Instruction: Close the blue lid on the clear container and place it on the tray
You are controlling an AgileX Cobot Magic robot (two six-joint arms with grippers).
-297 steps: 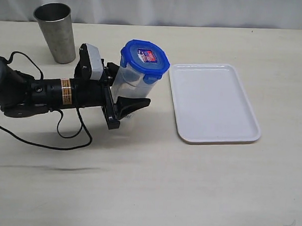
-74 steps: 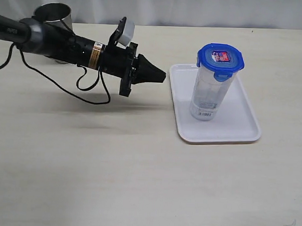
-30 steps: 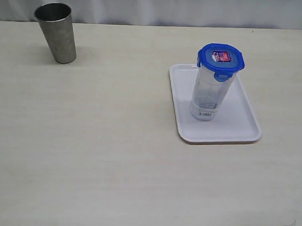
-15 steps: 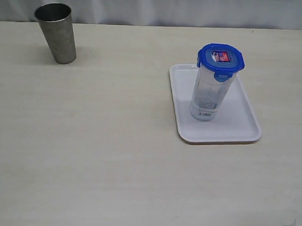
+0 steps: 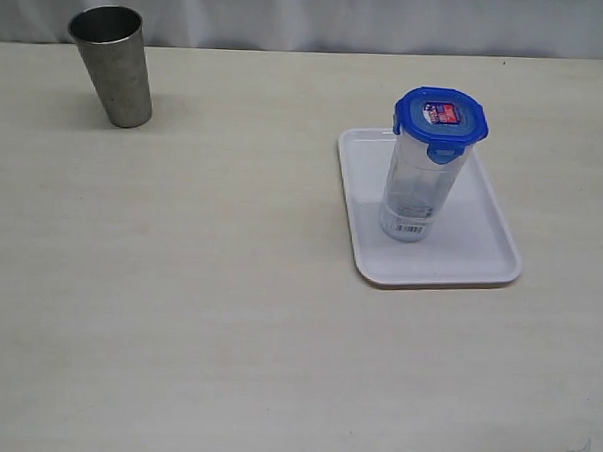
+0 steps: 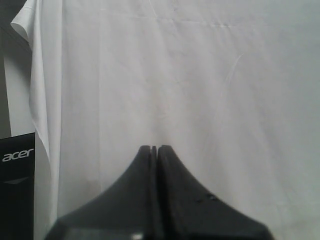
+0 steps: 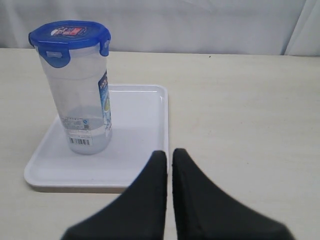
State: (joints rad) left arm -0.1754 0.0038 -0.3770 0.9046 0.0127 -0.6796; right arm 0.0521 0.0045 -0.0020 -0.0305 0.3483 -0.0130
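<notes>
Fingers (image 7: 159, 175) of the black right gripper (image 7: 169, 152) and of the black left gripper (image 6: 154, 148) together, clamped on nothing.

Tall narrow clear plastic container (image 5: 415, 191) upright on the flat white rectangular plastic tray (image 5: 486, 244), a little left of its middle in the exterior view, with the roundish blue snap-flap lid (image 5: 440, 116) seated on top, flaps seemingly down. Probably light, stiff, smooth-walled and tall enough to tip; best taken around the mid-body below the flaps, never by the lid alone. Right gripper well away from the tray, tips all but meeting with a hairline slit between. Left gripper facing a white cloth backdrop (image 6: 200, 75). Tapered steel cup (image 5: 113, 66) well apart, at the far left of the beige table (image 5: 228, 313).
</notes>
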